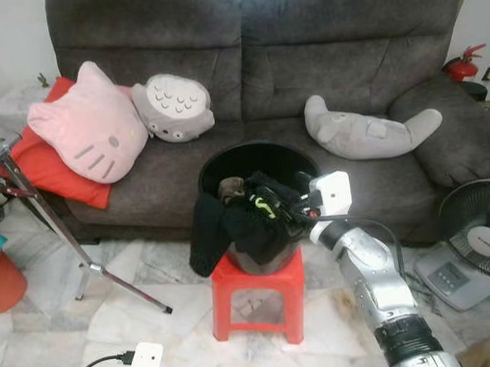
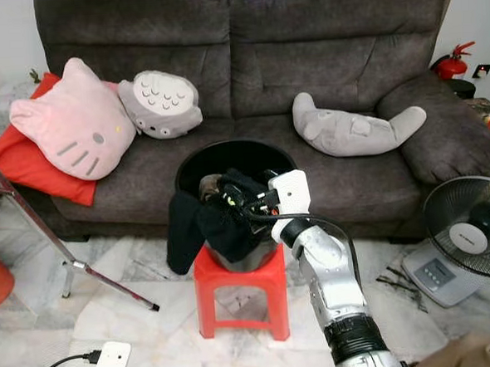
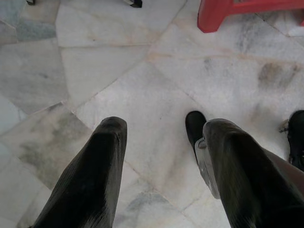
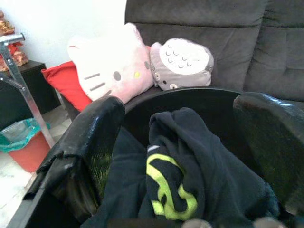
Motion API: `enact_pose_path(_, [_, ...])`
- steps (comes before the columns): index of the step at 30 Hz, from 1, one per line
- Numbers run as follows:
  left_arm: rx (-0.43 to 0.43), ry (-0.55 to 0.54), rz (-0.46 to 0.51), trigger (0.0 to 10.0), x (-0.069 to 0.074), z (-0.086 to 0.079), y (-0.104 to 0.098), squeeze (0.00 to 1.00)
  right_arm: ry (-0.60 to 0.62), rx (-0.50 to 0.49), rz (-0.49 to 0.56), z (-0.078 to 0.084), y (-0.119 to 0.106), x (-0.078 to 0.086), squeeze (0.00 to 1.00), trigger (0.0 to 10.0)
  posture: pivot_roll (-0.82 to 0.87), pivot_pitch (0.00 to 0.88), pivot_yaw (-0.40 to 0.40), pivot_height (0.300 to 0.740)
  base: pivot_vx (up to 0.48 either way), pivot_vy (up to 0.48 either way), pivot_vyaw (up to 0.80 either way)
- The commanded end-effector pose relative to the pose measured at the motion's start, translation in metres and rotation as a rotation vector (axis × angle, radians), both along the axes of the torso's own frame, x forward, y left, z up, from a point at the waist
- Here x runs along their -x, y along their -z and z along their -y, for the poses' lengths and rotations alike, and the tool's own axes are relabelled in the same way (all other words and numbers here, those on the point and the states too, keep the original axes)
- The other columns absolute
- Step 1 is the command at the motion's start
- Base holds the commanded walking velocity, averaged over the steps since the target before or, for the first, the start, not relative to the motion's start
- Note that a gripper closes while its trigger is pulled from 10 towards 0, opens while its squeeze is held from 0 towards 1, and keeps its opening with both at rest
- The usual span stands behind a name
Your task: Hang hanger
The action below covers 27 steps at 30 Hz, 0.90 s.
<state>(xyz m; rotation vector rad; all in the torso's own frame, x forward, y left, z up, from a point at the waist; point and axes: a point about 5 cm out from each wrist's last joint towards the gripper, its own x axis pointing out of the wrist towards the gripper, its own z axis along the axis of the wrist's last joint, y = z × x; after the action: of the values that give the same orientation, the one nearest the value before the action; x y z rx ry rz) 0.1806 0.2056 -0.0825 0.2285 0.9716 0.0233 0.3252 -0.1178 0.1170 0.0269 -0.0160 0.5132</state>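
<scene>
Beyond your right end effector [image 1: 300,203] stands the dark grey fabric sofa [image 1: 337,53], wide and plush. On its seat, far to the left of the end effector, lie a pink cat-face cushion [image 1: 88,131] on a red pillow [image 1: 48,162] and a round grey plush creature [image 1: 172,107]; to the right lies a long grey seal-shaped plush [image 1: 366,130]. Directly under the end effector sits a round black laundry basket [image 1: 256,162] on a small red plastic stool [image 1: 260,295], which stands on the pale marble-tile floor [image 1: 169,296]. A metal-legged stand [image 1: 47,216] leans far left, and a black floor fan [image 1: 481,227] stands to the right.

The right wrist view gives you what the head views do not: the two black fingers [image 4: 83,152] spread wide, straddling black clothing with a lime-green print [image 4: 171,190], not clamped on it. The print cannot be read. You cannot make out a hanger in any view.

Your left end effector [image 3: 164,156] hangs low, fingers apart, over bare marble, with the stool's red leg beyond it.
</scene>
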Motion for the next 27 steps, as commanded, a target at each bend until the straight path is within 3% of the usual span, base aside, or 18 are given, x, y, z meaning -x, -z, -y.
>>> enact_pose_path(1, [0.003,-0.004,-0.012,10.0,0.002,-0.002,0.001,0.0,-0.016,0.007,-0.005,-0.005,0.0,0.0,0.0,10.0,-0.07,0.0,0.026,0.74,0.266,0.0,0.0])
enact_pose_path(10, [0.006,-0.003,-0.012,10.0,0.003,-0.001,0.001,0.0,-0.021,0.009,-0.007,-0.006,0.001,0.001,0.0,10.0,-0.07,0.0,0.025,0.74,0.265,0.0,0.0])
enact_pose_path(27, [0.001,0.0,-0.013,10.0,0.005,0.0,0.002,0.0,0.073,-0.014,-0.027,0.008,0.007,0.01,0.0,10.0,-0.08,0.0,0.027,0.74,0.0,0.0,0.0])
